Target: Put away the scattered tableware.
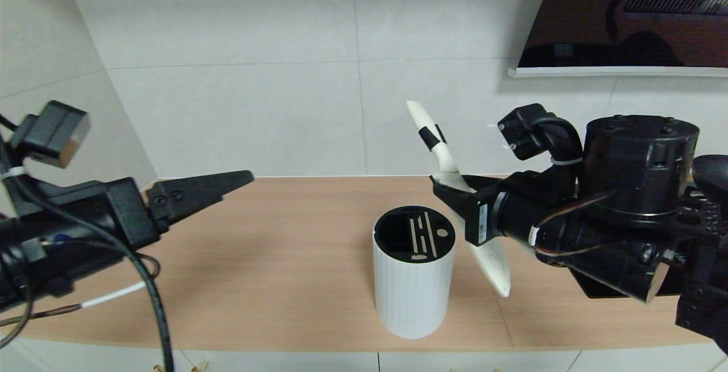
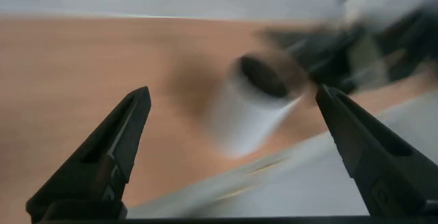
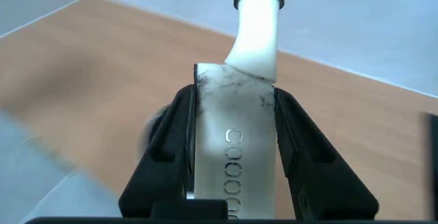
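Observation:
A white ribbed cylinder holder [image 1: 414, 272] with a black slotted top stands on the wooden table [image 1: 273, 258] near its front edge. Just to its right, my right gripper [image 1: 449, 190] is shut on a white knife [image 1: 441, 153] with a black band on its handle. The handle points up and back, and the blade [image 1: 495, 261] hangs low beside the holder. The right wrist view has the knife [image 3: 236, 142] clamped between both fingers [image 3: 168, 148]. My left gripper [image 1: 227, 181] hovers open over the table's left half, well clear of the holder [image 2: 250, 107].
A white tiled wall rises behind the table. A dark range hood [image 1: 625, 16] hangs at the upper right. The table's front edge runs just in front of the holder.

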Controlling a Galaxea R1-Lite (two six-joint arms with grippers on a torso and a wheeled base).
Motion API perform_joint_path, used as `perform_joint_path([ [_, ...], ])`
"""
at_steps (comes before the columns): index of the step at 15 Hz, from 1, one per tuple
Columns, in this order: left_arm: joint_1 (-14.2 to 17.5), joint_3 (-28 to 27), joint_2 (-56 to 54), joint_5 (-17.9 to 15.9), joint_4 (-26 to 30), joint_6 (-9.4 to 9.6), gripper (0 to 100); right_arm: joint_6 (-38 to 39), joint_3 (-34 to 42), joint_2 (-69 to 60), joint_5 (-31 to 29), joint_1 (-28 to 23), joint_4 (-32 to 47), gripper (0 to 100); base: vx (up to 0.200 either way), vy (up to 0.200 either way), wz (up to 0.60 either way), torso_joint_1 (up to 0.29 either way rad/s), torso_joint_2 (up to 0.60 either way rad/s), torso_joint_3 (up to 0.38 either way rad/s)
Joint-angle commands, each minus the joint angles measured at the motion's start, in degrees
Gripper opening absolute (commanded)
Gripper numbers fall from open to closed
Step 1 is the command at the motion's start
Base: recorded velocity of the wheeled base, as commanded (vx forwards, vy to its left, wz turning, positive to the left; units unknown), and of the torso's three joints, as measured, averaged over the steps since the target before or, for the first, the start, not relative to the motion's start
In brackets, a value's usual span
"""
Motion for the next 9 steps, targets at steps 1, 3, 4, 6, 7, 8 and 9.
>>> perform_joint_path([
  [1,-4.7,0.5,7.7,0.0,-2.8,-3.00,100,0.4,0.6,0.8,0.0,2.2,0.0,0,0.000,0.000,0.00,0.000,0.00,0.000],
  [3,-9.3,2.9,10.1,0.0,-13.7,-10.91,100,2.2,1.9,4.2,0.1,5.7,-0.4,0,0.000,0.000,0.00,0.000,0.00,0.000],
  [4,-10.4,3.7,10.3,0.0,-16.8,-12.66,100,3.9,1.9,4.7,0.3,6.3,-0.4,0,0.000,0.000,0.00,0.000,0.00,0.000],
  [6,-11.3,4.3,11.1,0.0,-19.1,-12.93,100,5.0,1.9,4.8,0.5,7.0,-0.4,0,0.000,0.000,0.00,0.000,0.00,0.000],
  [7,-12.0,6.0,13.2,0.1,-24.5,-11.70,100,5.4,1.9,4.4,0.6,7.5,-0.4,0,0.000,0.000,0.00,0.000,0.00,0.000],
  [8,-12.9,7.9,14.4,0.1,-29.1,-10.03,100,5.5,2.0,4.2,0.6,8.0,-0.5,0,0.000,0.000,0.00,0.000,0.00,0.000],
  [9,-14.2,9.2,16.1,0.7,-33.1,-8.45,100,5.8,2.1,4.2,0.9,8.3,-0.5,0,0.000,0.000,0.00,0.000,0.00,0.000],
])
